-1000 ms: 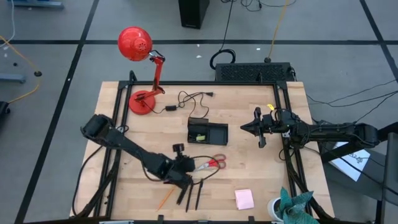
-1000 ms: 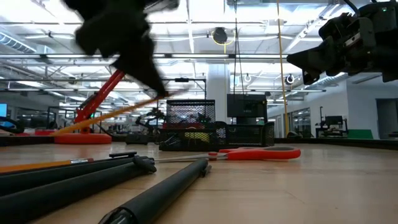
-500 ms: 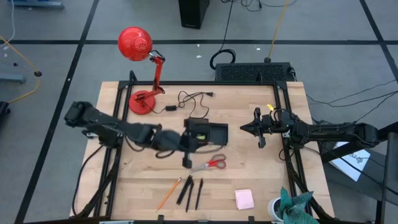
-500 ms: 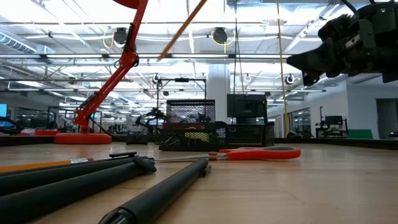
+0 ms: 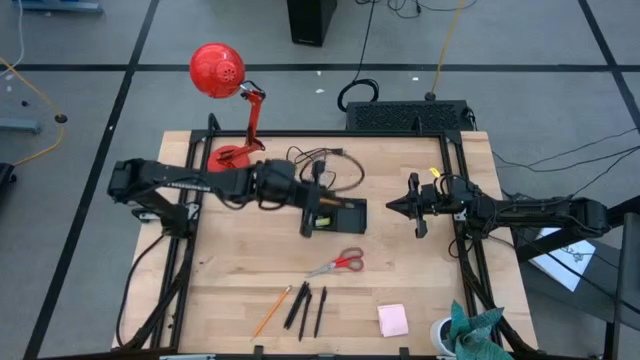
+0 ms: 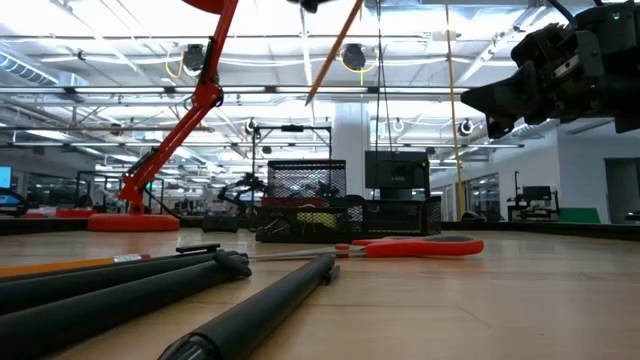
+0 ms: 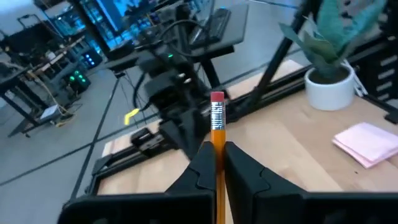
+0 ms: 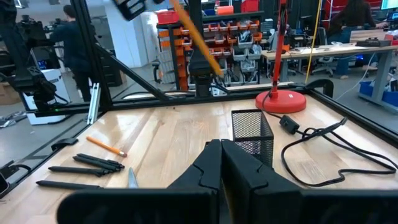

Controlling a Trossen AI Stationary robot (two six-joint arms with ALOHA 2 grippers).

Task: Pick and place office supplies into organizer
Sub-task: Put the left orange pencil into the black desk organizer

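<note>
High view: left gripper (image 5: 309,205) carries one pencil (image 5: 308,218) over the organizer (image 5: 335,213); on the counter (image 5: 420,290) lie one more pencil, three pens (image 5: 307,309), one scissors (image 5: 338,264), one pink pad (image 5: 392,320).
Low view: pencil (image 6: 333,52) hangs tilted.
Left wrist: jaws pinch the pencil (image 7: 217,140) near its eraser end; light, stiff, likely slippery.
Right wrist: right gripper (image 8: 221,163) waits, jaws closed, empty.

The high view looks straight down on the whole table (image 5: 230,270). The low view sits at tabletop height, close behind the pens (image 6: 150,290). Both share the scissors (image 5: 340,264), lying centre frame. Each wrist view faces forward past its own fingers.
</note>
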